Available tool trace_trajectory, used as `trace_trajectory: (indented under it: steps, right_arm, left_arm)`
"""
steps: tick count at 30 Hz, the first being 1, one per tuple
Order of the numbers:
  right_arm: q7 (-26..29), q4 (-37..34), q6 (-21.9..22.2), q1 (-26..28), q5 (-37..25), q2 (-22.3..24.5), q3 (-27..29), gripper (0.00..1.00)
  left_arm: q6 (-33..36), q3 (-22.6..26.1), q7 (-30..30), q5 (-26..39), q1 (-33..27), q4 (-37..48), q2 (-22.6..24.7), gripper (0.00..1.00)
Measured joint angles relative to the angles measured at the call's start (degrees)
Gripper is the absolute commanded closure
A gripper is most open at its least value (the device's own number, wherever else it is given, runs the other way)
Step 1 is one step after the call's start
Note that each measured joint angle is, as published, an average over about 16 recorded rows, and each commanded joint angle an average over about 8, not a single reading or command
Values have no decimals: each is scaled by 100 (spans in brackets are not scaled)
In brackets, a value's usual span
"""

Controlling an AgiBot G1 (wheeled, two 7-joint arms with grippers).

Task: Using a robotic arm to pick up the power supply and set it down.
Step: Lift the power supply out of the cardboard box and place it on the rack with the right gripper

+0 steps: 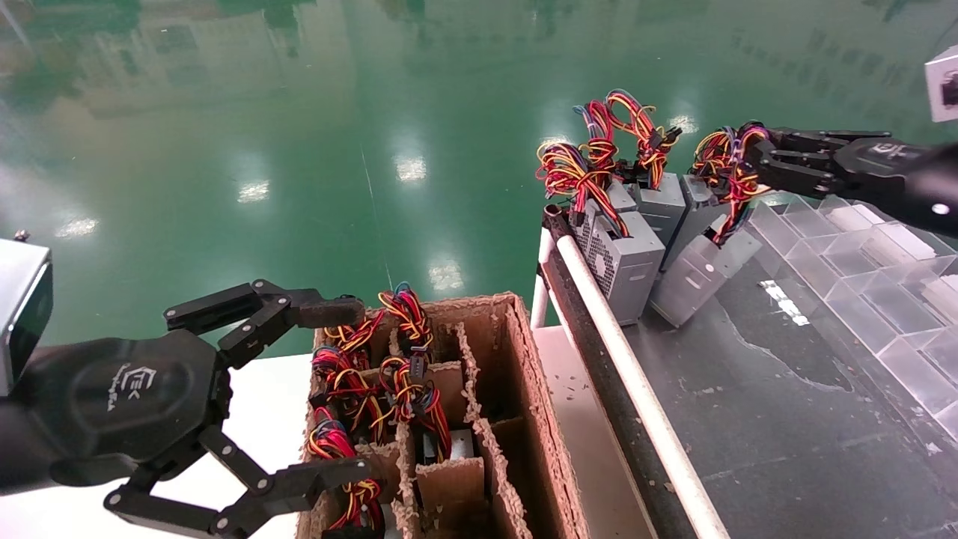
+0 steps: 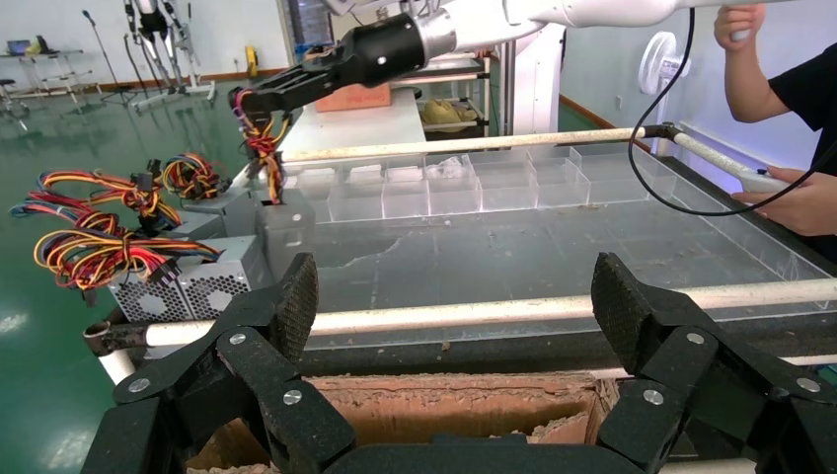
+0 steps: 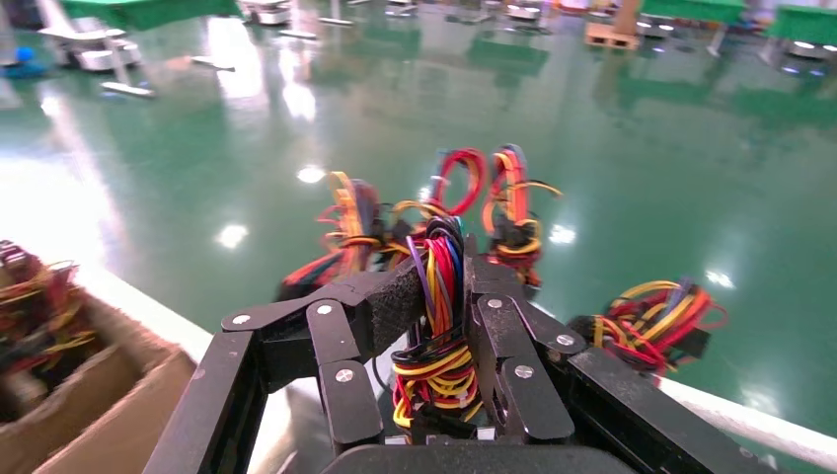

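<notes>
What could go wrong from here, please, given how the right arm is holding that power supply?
1. The right tool grips only the wire bundle, not the casing; the tilted power supply could swing, or the wires might slip or strain.
2. It hangs close to the neighbouring power supplies, whose wires could snag.
3. The left tool waits open beside the cardboard box, posing little risk.

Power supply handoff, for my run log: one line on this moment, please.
right tool: shut on power supply wires, tilted over dark table top | left tool: open above cardboard box

A factory hall: glossy green floor, robot stands, pallets, workbenches
</notes>
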Motion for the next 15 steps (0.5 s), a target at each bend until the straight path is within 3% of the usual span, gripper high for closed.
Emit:
trace_trajectory:
  steps: [7, 15]
  right_arm:
    - [4, 54, -494, 72, -92, 90, -69, 100]
    - [-47, 31, -579, 129, -156, -59, -116, 100]
  left_arm:
    - [0, 0, 0, 0, 0, 0, 0, 0]
    - [0, 1, 0, 0, 0, 0, 0, 0]
